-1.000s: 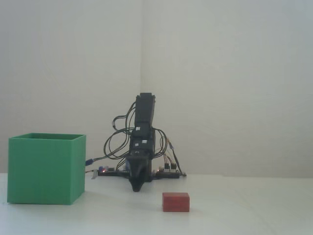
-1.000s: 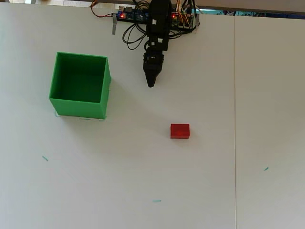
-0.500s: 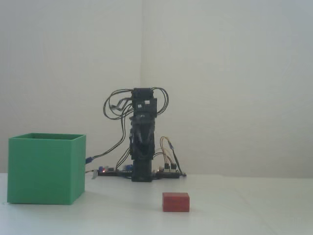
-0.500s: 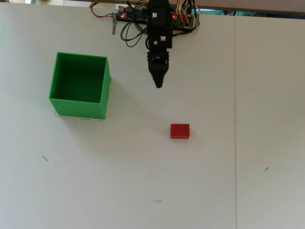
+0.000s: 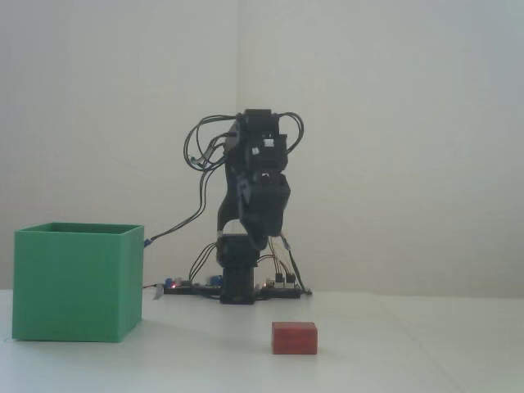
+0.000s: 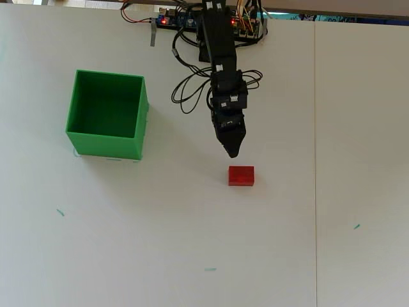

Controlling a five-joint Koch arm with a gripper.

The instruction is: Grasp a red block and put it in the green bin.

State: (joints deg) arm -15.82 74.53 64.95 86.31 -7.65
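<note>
Step in hand, as judged: the reach toward the red block [image 6: 241, 175], grasp not yet made. To do it well, the gripper [image 6: 233, 153] should go a little further out over the block, spread its fingers wide enough to straddle it, and descend straight so a tip does not nudge it along the white table [image 6: 358, 128]. Closing across the block's shorter sides looks the safer hold.

Red block: lies flat on the table, alone, right of the green bin [image 6: 105, 114] in the overhead view and well apart from it. In the fixed view the block [image 5: 294, 337] sits nearer the camera than the arm's base, with the bin [image 5: 76, 281] at the left. Bin interior looks empty from above.

Arm pose: extended from its base at the far table edge, reaching toward the near side. Overhead, the gripper tip points at the block and stops just short of its far edge. In the fixed view the arm is raised, the gripper [image 5: 260, 243] hanging well above the table, nose down.

Fingers: drawn to a single point, nothing between them; they appear pressed together.

Loose cables [image 6: 192, 96] loop beside the upper arm.
</note>
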